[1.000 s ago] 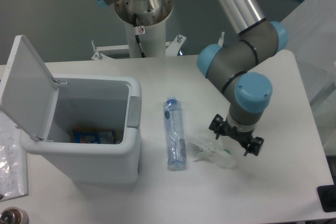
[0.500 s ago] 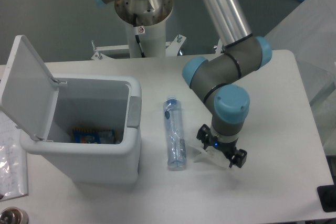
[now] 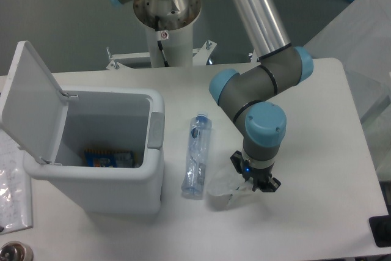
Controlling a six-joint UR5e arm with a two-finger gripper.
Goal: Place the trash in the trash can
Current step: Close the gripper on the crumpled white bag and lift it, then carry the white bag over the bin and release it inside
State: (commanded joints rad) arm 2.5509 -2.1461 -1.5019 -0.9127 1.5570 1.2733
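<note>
The trash can (image 3: 98, 169) stands at the left with its white lid (image 3: 30, 102) hinged open and upright. A long clear bottle (image 3: 197, 156) with a blue label lies on the table just right of the can, tilted with its bottom end toward the can. A crumpled clear wrapper (image 3: 221, 187) lies beside the bottle's lower end. My gripper (image 3: 254, 183) points straight down at the wrapper's right edge and touches it. The fingertips show below the wrist, and the jaws are closed.
A blue snack packet (image 3: 109, 158) lies inside the can. A clear bag with papers (image 3: 11, 187) sits at the left table edge. The arm's base column (image 3: 166, 22) rises at the back. A dark object (image 3: 382, 230) sits at the right front corner.
The gripper moved left and lower onto the wrapper. The wrapper slid left and bunched up. The bottle's lower end swung left toward the can.
</note>
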